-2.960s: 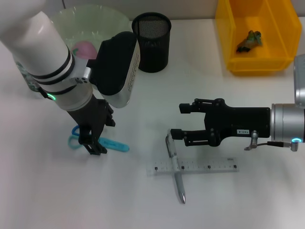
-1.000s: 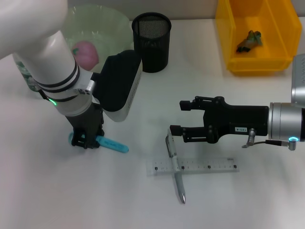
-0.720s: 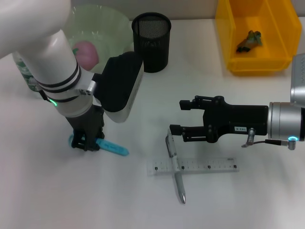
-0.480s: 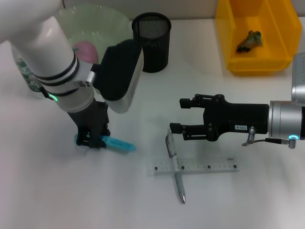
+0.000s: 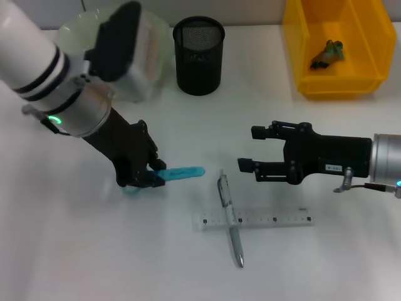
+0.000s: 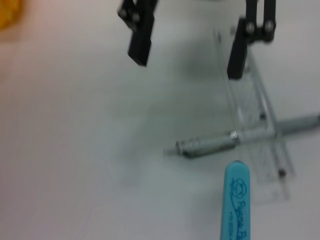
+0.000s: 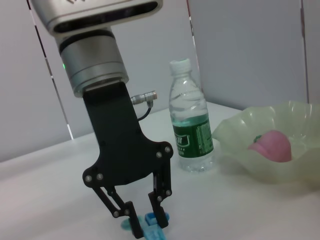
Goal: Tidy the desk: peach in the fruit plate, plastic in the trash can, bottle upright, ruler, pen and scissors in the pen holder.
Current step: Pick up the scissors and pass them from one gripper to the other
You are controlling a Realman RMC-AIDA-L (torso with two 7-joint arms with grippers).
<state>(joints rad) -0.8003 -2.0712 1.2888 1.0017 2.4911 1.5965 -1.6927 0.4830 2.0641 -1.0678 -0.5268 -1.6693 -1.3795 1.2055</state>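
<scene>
Left pincer (image 5: 143, 179) clamps the scissors (image 5: 178, 173) by the handle; lift level, then tip blade-down over the holder (image 5: 199, 55); right pincer (image 5: 247, 148) waits wide.

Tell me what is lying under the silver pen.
The silver metal pen lies across the clear plastic ruler, which is flat on the white desk. The ruler being transparent, its markings show around the crossing; only the narrow strip beneath the pen is covered.

scissors (image 5: 178, 173) lie left of the pen (image 5: 229, 217), which crosses over the ruler (image 5: 255, 220); pen holder (image 5: 198, 55) stands behind them; bin (image 5: 338, 47) far right
</scene>
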